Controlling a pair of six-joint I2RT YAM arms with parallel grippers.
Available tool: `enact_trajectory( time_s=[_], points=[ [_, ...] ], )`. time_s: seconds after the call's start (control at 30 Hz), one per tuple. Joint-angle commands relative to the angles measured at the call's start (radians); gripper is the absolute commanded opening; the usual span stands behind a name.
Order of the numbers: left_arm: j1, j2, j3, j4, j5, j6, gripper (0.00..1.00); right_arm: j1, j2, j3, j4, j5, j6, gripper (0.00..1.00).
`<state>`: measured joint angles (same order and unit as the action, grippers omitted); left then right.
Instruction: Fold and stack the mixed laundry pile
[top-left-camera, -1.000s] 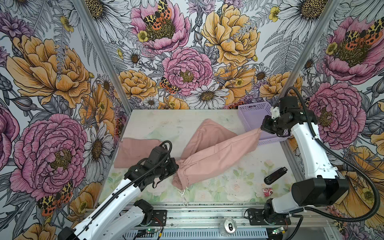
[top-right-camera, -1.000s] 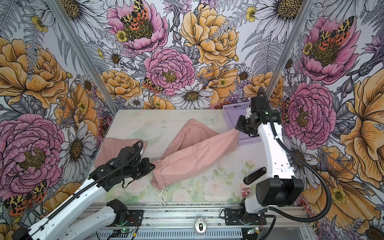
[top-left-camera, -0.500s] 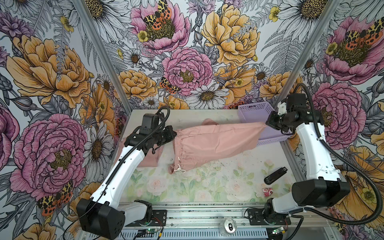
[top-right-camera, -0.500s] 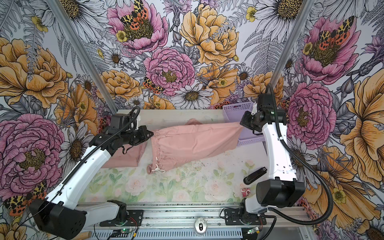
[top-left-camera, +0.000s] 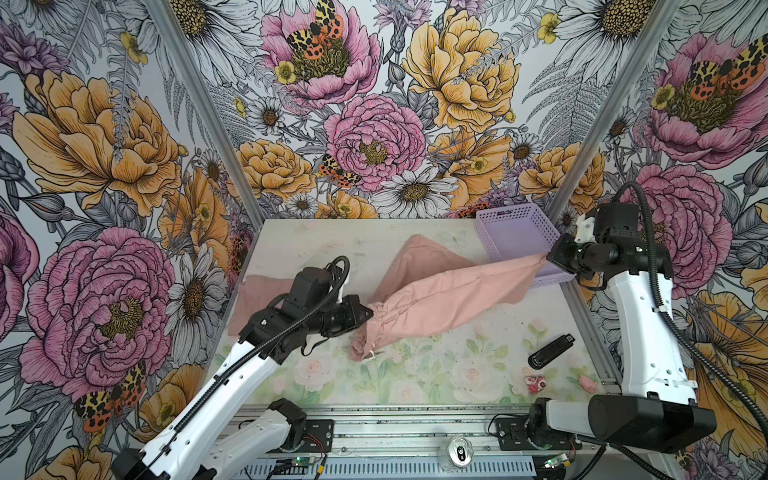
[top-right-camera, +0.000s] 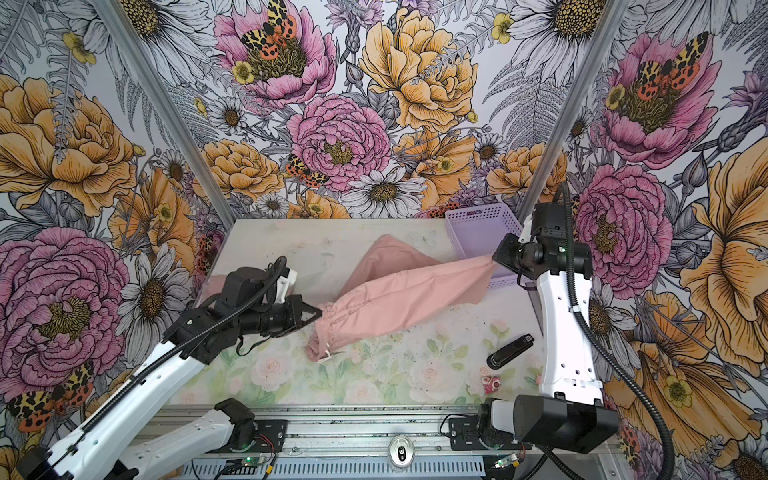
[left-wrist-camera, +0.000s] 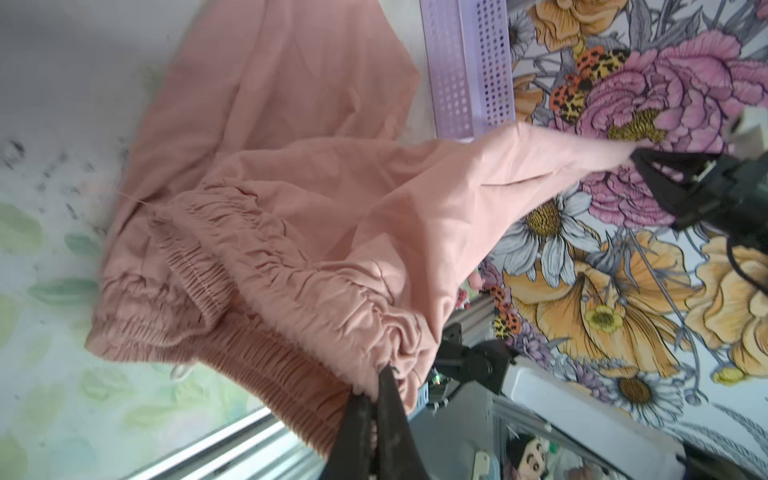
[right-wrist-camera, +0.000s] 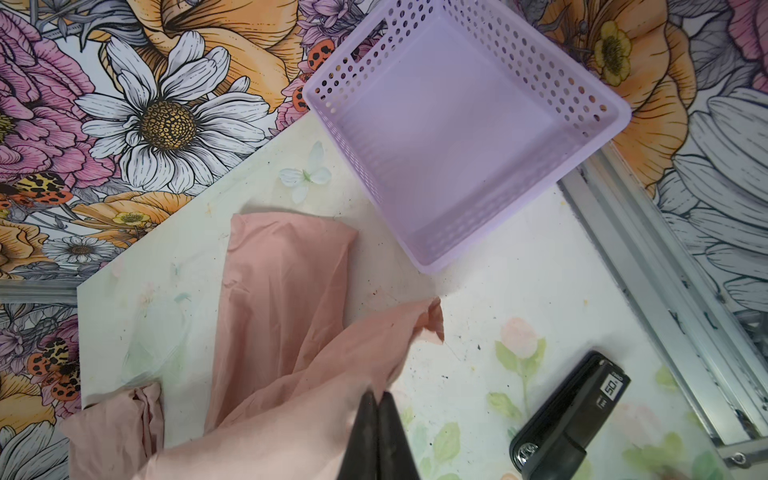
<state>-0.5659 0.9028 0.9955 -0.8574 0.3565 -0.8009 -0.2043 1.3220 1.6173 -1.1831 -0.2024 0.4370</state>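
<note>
Hanging between the two claws, the pink shorts stretch over the middle of the table, from about 8 o'clock up toward 2 o'clock. The left claw is clenched on the waistband, which is all bunched up in little wrinkles. The right claw is pinched tight on the tip of one leg, and that leg is pulled long and fairly smooth in the air. The low part of the waistband droops down onto the table near 7 o'clock, with a small white string poking out. The other leg lies flat on the table and points toward 12 o'clock. The cloth is soft, thin and plain dusty pink, with no picture on it. A second pink piece of clothing lies flat at the 9 o'clock edge, partly hidden behind the left arm. A purple basket with many small holes sits in the 2 o'clock corner, right behind the held leg tip. A black stapler lies at 4 o'clock, well apart from the shorts.
</note>
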Motion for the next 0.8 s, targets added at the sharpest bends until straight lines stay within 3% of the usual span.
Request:
enact_trajectory(
  time_s=[0.0,0.1,0.23,0.47,0.63,0.77],
  points=[
    [-0.12,-0.102,-0.117,-0.034,-0.053,-0.228,0.0,-0.004,0.028,0.011,0.064,0.025,0.028,0.0],
    [-0.176,-0.143,-0.225,-0.01,-0.043,-0.301,0.0,-0.002,0.068,0.024,0.092,0.019,0.039,0.0],
    [-0.117,-0.109,-0.316,0.077,0.005,-0.298,0.0,0.044,0.105,0.029,0.123,0.034,0.048,0.0],
    [0.033,0.163,-0.316,0.168,0.106,-0.157,0.0,0.169,0.161,-0.031,0.158,0.103,0.052,0.0],
    [0.044,0.346,-0.314,0.207,0.137,-0.073,0.0,0.211,0.18,-0.057,0.184,0.118,0.063,0.0],
    [0.058,0.407,-0.359,0.203,0.09,-0.036,0.0,0.236,0.173,-0.073,0.183,0.129,0.068,0.0]
  ],
)
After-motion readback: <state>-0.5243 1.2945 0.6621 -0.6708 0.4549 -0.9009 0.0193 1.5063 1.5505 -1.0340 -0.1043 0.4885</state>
